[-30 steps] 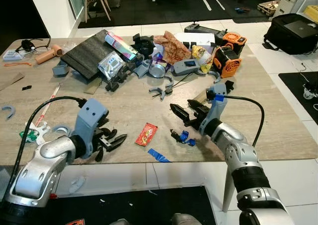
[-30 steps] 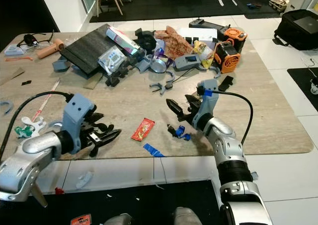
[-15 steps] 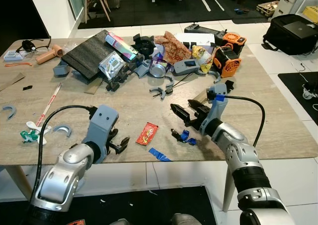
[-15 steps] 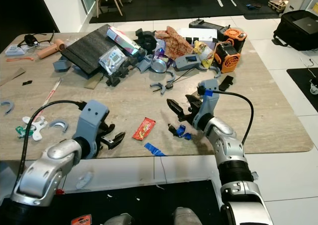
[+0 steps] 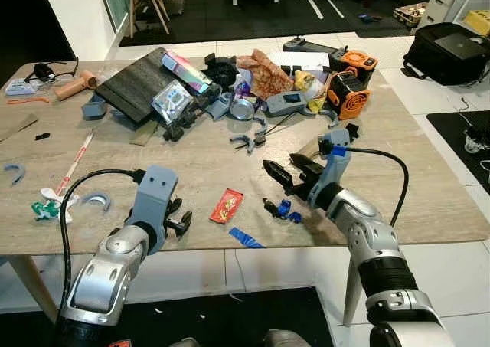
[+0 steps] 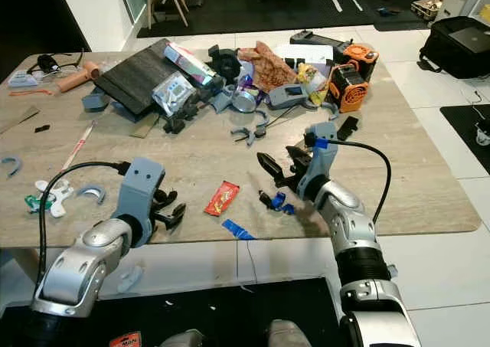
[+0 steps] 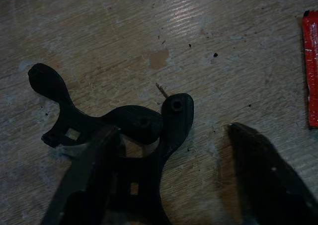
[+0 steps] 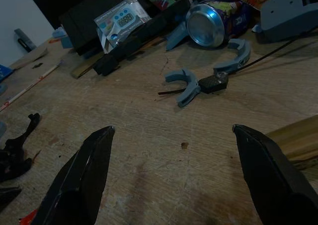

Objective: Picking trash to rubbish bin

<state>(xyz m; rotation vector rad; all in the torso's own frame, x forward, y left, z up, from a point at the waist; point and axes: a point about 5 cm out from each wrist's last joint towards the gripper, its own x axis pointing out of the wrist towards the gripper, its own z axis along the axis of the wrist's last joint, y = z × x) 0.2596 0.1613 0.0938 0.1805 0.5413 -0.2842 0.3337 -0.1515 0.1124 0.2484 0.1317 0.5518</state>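
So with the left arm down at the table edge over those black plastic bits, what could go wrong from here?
The black plastic pieces lie flat and tangled under the open left tool, so the fingers may skid off or lift just one. They sit near the table edge and could be knocked off. The red wrapper beside them could get pushed off too.

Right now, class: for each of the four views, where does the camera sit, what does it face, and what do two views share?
Left eye, right eye: on the head, facing down at the cluttered table; both arms show.
Left wrist: over black plastic pieces; left hand.
Right wrist: facing the can; right hand open.
Shared: red wrapper, in the left wrist view too.
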